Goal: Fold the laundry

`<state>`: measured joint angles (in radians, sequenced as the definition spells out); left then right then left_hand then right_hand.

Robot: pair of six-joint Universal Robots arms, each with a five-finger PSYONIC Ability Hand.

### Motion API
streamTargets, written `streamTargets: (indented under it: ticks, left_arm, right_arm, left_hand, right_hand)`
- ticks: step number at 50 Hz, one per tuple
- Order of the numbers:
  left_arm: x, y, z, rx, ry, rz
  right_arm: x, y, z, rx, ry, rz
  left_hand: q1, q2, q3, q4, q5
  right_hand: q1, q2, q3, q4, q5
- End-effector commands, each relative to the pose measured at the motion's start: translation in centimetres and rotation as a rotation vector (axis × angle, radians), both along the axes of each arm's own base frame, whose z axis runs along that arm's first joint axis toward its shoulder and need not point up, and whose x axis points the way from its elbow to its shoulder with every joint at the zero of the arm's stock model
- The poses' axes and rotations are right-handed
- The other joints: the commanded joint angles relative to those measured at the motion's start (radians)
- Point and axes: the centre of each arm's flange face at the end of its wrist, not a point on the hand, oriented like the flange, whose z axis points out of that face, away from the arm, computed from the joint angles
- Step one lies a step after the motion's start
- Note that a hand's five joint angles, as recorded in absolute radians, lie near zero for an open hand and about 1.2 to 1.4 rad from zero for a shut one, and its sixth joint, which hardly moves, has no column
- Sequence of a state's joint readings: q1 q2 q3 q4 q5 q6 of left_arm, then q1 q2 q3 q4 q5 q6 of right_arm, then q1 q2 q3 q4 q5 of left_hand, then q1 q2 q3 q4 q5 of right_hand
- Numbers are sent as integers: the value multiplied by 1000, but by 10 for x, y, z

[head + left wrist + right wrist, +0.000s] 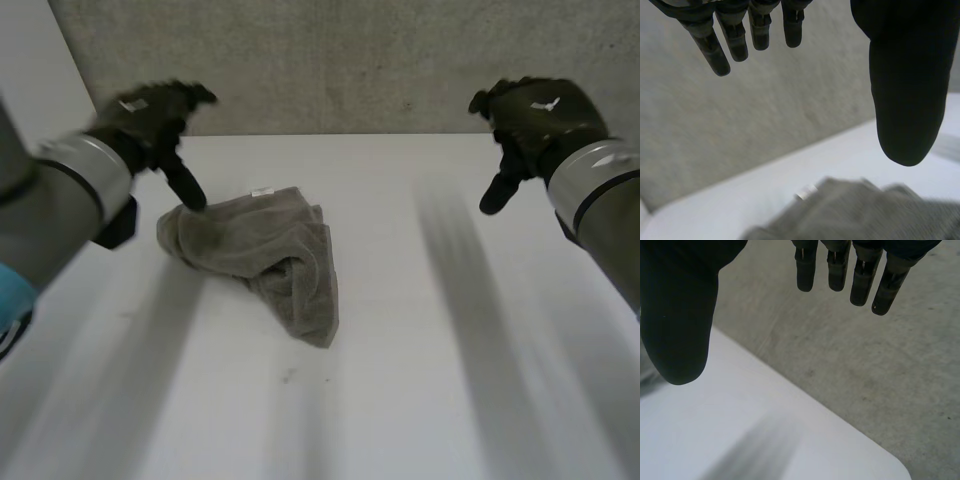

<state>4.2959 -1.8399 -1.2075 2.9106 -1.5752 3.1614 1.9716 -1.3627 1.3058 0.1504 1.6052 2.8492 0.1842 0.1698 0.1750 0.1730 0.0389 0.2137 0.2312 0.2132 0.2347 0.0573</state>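
A crumpled grey-brown towel [262, 252] with a small white label [263, 190] lies on the white table [420, 330], left of the middle. My left hand [152, 115] hovers above the towel's far left side, open, touching nothing. In the left wrist view its fingers [725, 35] and thumb [907, 85] hang straight above the towel [860, 212] and its label [806, 191]. My right hand [535, 115] is raised over the table's far right, well apart from the towel, open and empty. Its fingers [850, 270] and thumb [677, 320] are spread.
A grey concrete wall [350, 60] stands behind the table's far edge. The table's far right corner [890, 465] lies below my right hand. Bare tabletop stretches in front of and to the right of the towel.
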Motion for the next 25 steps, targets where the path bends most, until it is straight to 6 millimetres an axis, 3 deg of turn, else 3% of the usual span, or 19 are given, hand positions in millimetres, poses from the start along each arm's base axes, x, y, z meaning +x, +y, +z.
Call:
streamTargets:
  ticks: [1,2,4,5,7,10,11,12,13,15,21,25]
  left_arm:
    - [-21,-26,-78,110,-88,-80]
    - [-21,-26,-78,110,-88,-80]
    - [-26,-34,-108,107,-151,-97]
    - [-26,-34,-108,106,-151,-97]
    - [-29,-39,-130,79,-215,-110]
    - [-29,-41,-136,57,-241,-114]
    - [-29,-41,-140,47,-255,-115]
    - [-30,-40,-140,33,-265,-117]
    - [-30,-40,-140,33,-265,-117]
    - [-30,-34,-139,24,-265,-126]
    - [-33,-20,-136,13,-272,-144]
    - [-30,-10,-153,54,-300,-157]
  right_arm:
    - [7,-4,-30,39,133,47]
    - [8,-6,-37,60,138,48]
    - [9,-8,-43,76,144,50]
    - [9,-8,-43,76,144,50]
    - [11,-10,-55,108,149,54]
    - [15,-14,-70,152,125,54]
    - [15,-14,-70,153,125,54]
    - [18,-16,-77,186,76,49]
    - [18,-16,-77,186,76,49]
    - [23,-18,-90,266,-83,26]
    - [31,-24,-112,390,-307,7]
    - [42,-26,-127,472,-384,61]
  left_hand:
    - [-3,11,6,8,-32]
    - [-3,11,6,8,-32]
    - [-3,11,6,8,-32]
    - [-3,11,6,8,-32]
    - [17,32,27,29,-12]
    - [56,70,65,67,26]
    - [149,163,158,160,119]
    - [379,394,389,391,350]
    - [382,396,391,393,352]
    - [1025,1039,1034,1036,995]
    - [1212,1226,1221,1223,1183]
    - [1212,1226,1221,1223,1183]
  right_hand:
    - [-39,-57,-39,-60,-57]
    - [-39,-57,-39,-60,-57]
    - [-39,-57,-39,-60,-57]
    - [-39,-57,-39,-60,-57]
    - [-39,-57,-39,-60,-57]
    - [-39,-57,-39,-60,-57]
    - [-39,-57,-39,-60,-57]
    - [-39,-57,-39,-60,-57]
    - [-39,-57,-39,-60,-57]
    - [-39,-57,-39,-60,-57]
    - [-39,-57,-39,-60,-57]
    - [-39,-57,-39,-60,-57]
